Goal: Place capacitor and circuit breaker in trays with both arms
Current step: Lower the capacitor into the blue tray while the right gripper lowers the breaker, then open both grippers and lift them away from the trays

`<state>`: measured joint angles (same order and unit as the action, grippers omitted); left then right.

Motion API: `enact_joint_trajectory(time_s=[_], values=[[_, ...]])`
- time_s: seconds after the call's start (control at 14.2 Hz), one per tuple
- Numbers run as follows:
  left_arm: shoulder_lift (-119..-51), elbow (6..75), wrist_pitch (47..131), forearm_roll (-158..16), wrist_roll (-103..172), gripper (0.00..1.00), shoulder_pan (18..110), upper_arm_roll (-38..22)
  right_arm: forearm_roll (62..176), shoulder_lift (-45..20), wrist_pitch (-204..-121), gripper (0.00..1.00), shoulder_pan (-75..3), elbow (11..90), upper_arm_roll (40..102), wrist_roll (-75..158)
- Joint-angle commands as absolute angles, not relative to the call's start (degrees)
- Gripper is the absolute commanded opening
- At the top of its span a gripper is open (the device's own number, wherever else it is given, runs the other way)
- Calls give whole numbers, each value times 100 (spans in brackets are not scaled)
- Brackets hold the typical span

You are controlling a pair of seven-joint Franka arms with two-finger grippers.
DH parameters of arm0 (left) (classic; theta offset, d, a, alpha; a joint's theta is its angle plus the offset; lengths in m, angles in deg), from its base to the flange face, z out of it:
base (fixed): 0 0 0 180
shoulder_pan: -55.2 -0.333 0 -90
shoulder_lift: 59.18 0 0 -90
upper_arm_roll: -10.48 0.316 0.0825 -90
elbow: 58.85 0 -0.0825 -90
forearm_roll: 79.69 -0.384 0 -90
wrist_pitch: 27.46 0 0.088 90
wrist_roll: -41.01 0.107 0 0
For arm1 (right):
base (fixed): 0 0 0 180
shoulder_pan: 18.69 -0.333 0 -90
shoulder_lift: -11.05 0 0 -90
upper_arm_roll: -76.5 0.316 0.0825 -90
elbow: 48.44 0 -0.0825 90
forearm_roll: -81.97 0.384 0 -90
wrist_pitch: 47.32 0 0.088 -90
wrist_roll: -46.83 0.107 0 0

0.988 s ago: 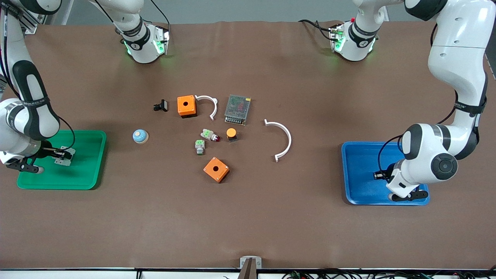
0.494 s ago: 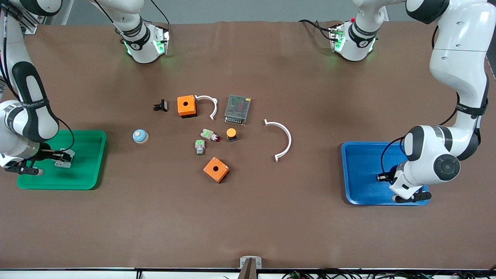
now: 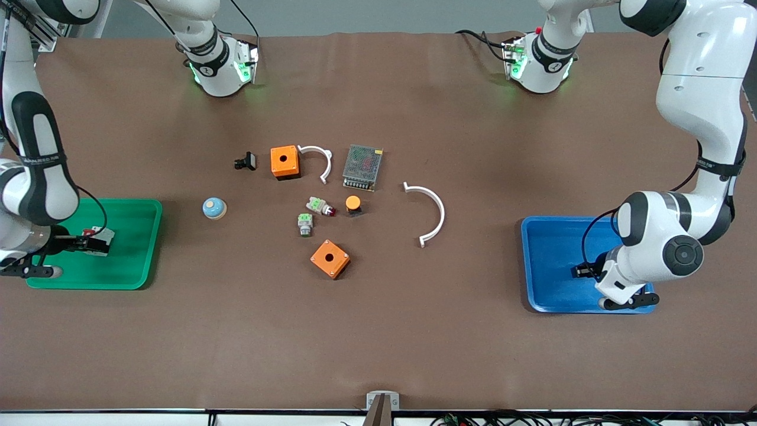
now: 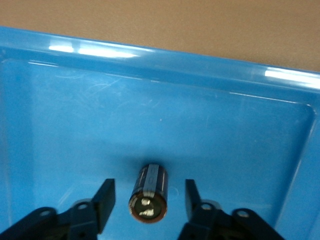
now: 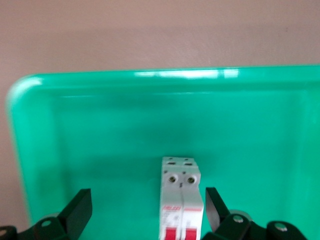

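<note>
Blue tray (image 4: 165,75) at the left arm's end of the table holds the capacitor (image 4: 148,193), lying on its floor between the spread fingers of the left claw (image 4: 149,197), untouched. Green tray (image 5: 100,130) at the right arm's end holds the circuit breaker (image 5: 180,197); right claw (image 5: 148,210) wide around it, clear of both sides.

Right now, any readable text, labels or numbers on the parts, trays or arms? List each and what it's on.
Nothing legible in any view.
Circuit breaker in the green tray, between the open right claw fingers: small red print above the red toggles, too blurred to read.
Capacitor in the blue tray, between the open left claw fingers: no marking visible.
Black bands on the arms: white lettering, too small.
</note>
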<state>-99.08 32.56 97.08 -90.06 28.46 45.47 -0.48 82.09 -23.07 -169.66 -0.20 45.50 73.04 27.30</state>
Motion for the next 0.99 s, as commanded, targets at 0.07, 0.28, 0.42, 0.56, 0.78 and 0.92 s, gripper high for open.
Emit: enact_joint_trajectory(time_s=[0.07,0.28,0.42,0.56,0.78,0.92], values=[[-8786,3641,9007,-9042,3063,99,4237,-183,8110,-2252,-15318,100,-382,3297,7281,3063],[-8108,3799,8435,-8455,3467,99,4035,-323,8109,-2104,-14648,100,-795,2996,7281,3697],[-7494,4019,8119,-8312,3582,99,3999,-324,8136,-1884,-14428,100,-998,3040,7289,4040],[-7010,4011,7698,-8033,3626,99,3982,-324,8136,-1647,-14120,100,-1209,3040,7289,4076],[-6368,3933,7161,-7767,3793,99,3823,-324,8144,-1173,-13619,100,-1473,3058,7289,4085],[-6252,3574,6678,-7767,3785,99,3823,-323,8144,-865,-13347,100,-1596,3058,7289,4076]])
